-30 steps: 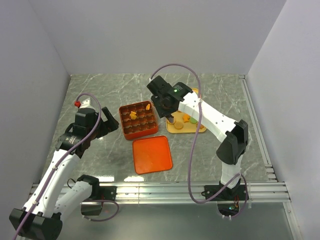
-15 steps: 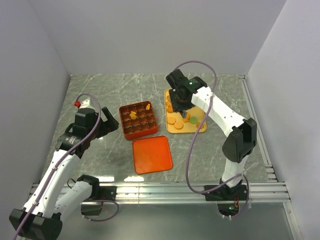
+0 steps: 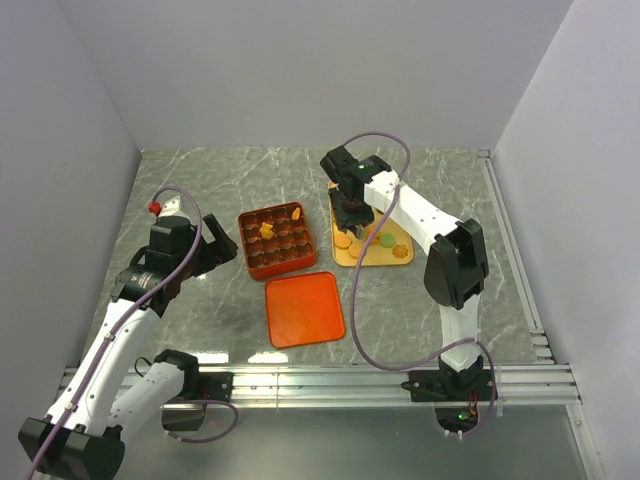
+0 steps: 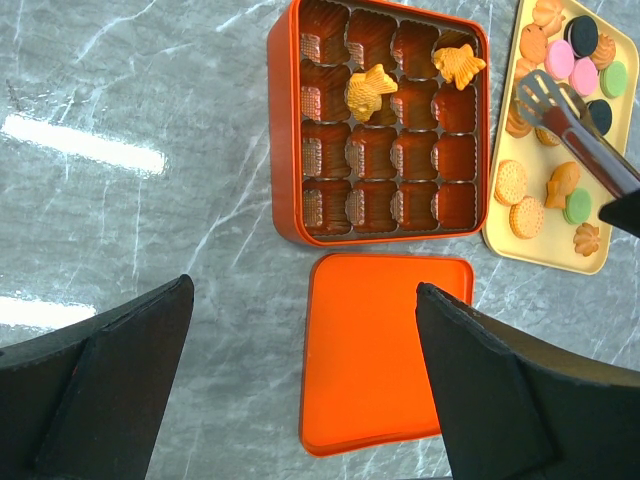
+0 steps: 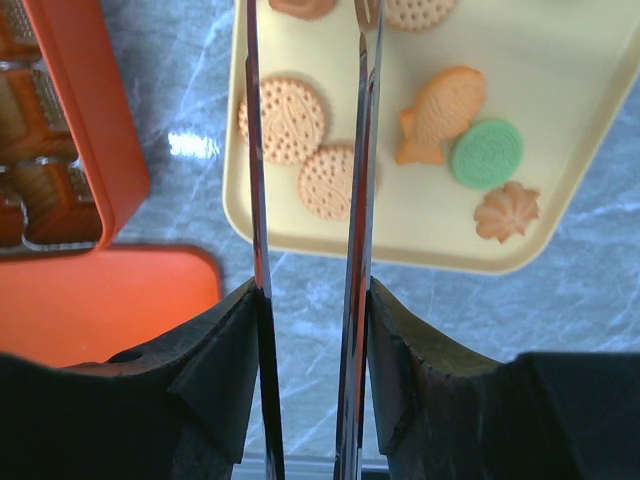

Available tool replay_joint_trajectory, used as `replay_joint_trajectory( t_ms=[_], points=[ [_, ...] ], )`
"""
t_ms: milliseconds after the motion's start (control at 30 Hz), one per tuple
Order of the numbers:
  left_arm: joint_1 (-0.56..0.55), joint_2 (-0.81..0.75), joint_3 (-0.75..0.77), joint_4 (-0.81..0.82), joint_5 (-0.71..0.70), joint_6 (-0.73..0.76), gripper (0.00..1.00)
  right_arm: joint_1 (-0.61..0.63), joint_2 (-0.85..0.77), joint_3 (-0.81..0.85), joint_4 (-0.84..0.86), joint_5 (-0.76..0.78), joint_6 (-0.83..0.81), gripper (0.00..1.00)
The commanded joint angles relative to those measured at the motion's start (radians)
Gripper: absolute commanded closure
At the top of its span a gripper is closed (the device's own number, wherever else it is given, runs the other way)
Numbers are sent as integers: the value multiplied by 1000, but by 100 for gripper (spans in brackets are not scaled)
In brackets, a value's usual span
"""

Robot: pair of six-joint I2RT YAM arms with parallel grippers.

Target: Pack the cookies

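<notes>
Mostly tan cookies [image 4: 512,182], some pink/green/black | left claw [image 4: 300,390] released | right claw [image 5: 310,140] parted, holding tongs

Orange-red gridded box [image 4: 380,125] sits just above its flat lid [image 4: 385,350], beside yellow tray [image 4: 545,245].

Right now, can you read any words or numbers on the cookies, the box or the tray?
None can be read. The cookies carry only dots and raised patterns, no letters. The box, its lid and the yellow tray are plain. No label shows on the table.
</notes>
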Motion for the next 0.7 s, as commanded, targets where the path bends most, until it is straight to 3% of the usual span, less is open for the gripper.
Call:
replay_joint_trajectory(
  t_ms=[0, 667],
  points=[
    [-5, -5, 8, 9, 0, 0, 1, -6, 15, 78, 1, 12, -12, 50],
    [-5, -3, 10, 8, -6, -2, 1, -21, 125, 127, -13, 13, -16, 49]
  ],
)
